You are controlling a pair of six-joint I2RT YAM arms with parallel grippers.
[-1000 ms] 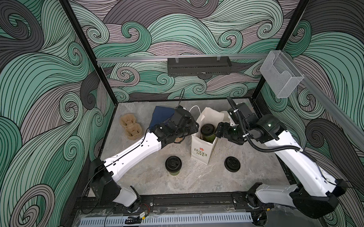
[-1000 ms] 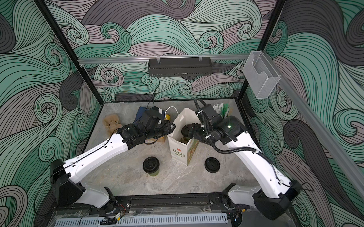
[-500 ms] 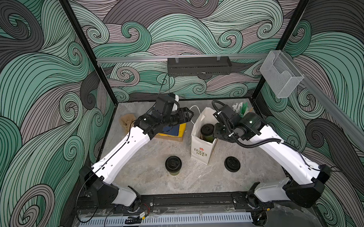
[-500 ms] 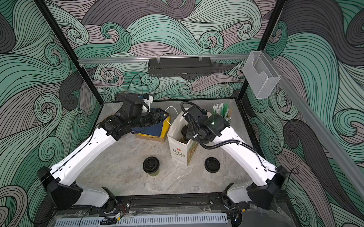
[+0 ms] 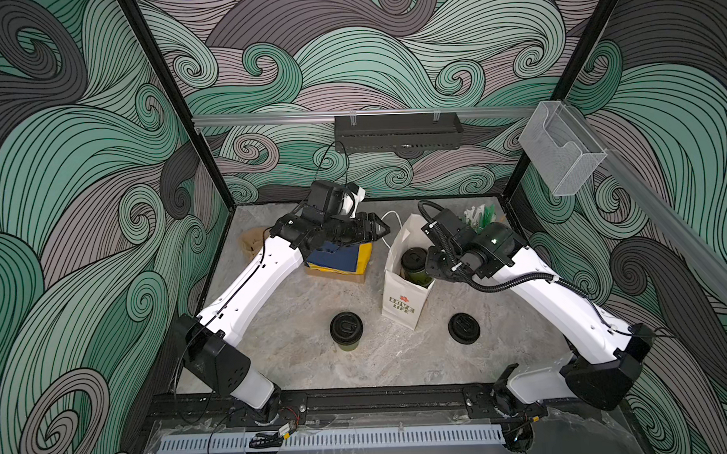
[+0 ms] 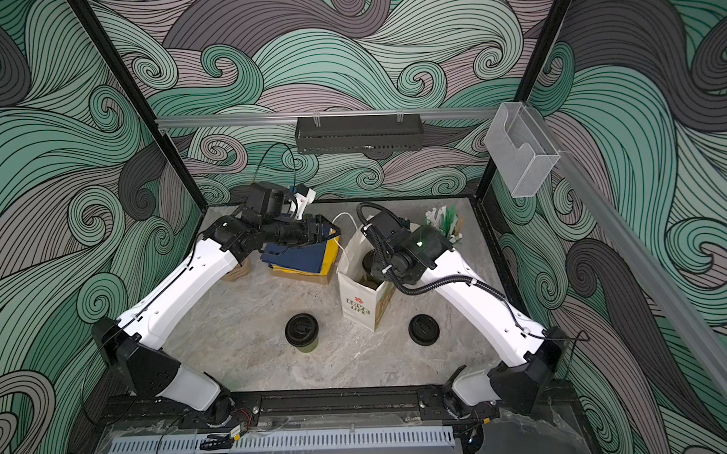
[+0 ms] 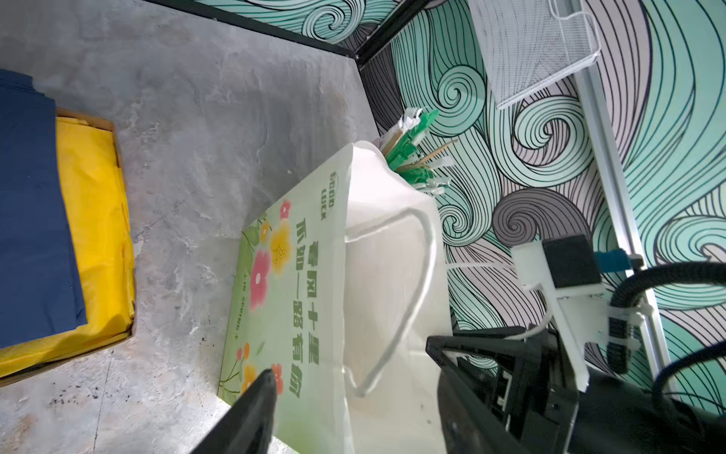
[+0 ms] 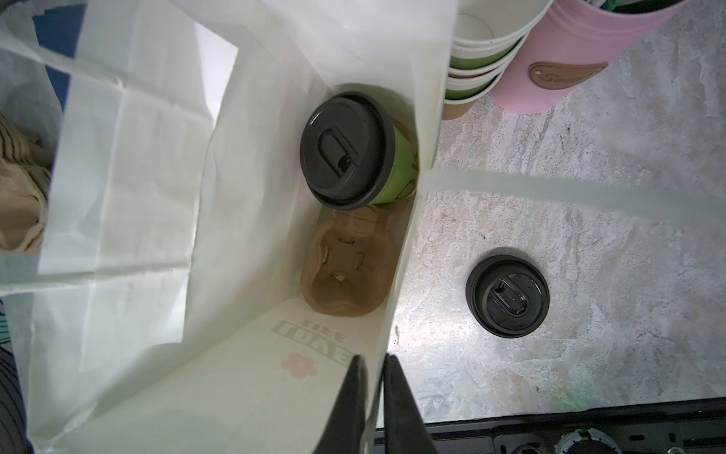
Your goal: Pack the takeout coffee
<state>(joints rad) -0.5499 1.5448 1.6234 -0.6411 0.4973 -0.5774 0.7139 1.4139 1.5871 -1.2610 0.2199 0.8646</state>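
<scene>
1. A white paper bag (image 5: 404,305), lettered in green, is standing upright and open at the centre of both top views, on the grey marbled desk (image 5: 399,360).
2. The bagged cup (image 5: 414,260), a small olive-green paper cup capped with a round black plastic sip lid, is sitting upright inside the bag. It is resting in a brown moulded-pulp cup carrier (image 8: 345,275) on the bag's floor.
3. The desk cup (image 5: 346,328), alike in colour and lid, is standing upright on the desk, lower left of the bag and apart from it.
4. A loose round black plastic lid (image 5: 464,327) is lying flat on the desk, lower right of the bag.
5. The right claw (image 8: 373,361) is pinching the bag's rim, its jaws nearly together with the paper wall between them.
6. The left claw (image 7: 349,357) is hovering with jaws wide, gripping nothing, just left of the bag's rim beside the white cord handle (image 7: 416,275). Whether it is touching the handle cannot be told.
</scene>
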